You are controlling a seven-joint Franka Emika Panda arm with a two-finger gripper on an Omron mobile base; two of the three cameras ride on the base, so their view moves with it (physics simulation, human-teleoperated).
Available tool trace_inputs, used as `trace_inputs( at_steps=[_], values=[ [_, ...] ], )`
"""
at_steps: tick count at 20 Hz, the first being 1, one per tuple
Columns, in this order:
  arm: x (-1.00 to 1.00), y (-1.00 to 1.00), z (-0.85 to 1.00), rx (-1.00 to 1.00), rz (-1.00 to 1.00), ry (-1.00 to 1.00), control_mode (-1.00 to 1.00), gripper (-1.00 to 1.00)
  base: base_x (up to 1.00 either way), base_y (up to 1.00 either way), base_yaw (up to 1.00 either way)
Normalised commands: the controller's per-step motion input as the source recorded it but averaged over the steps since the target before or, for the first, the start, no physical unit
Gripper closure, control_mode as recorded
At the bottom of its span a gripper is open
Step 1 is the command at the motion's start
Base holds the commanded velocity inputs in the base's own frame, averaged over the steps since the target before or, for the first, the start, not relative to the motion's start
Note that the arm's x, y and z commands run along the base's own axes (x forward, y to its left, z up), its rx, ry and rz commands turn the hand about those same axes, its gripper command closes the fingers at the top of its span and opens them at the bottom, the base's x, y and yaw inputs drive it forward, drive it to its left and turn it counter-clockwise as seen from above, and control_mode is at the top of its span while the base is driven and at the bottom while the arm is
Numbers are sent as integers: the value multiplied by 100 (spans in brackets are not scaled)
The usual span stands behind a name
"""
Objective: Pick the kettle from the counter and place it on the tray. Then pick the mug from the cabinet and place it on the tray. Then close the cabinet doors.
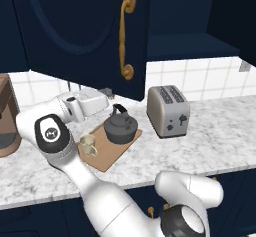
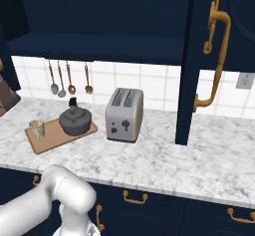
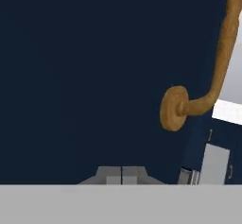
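Marbled worktop carries the tray at centre left, kettle and mug already set on it; fingers are kept together, pressed toward a cabinet door, judged for closing.

Counter: you're looking at a white-grey marbled counter under white tile.
Tray: a wooden tray lies flat on it, toward your left.
Toaster: a silver two-slot toaster stands on the stone just right of the tray, apart from it.
Left end: a brown appliance you can only partly see.
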Motion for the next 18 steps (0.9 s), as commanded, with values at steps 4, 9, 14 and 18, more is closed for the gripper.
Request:
trace_inputs(
  at_steps=[4, 9, 14, 18],
  values=[
    [79, -5, 87, 20, 7, 37, -100, 100, 0, 0, 0],
    [98, 0, 20, 6, 23, 62, -100, 100, 0, 0, 0],
    [100, 0, -7, 1, 35, 39, -100, 100, 0, 0, 0],
    [97, -30, -42, -6, 46, 5, -100, 100, 0, 0, 0]
  ],
)
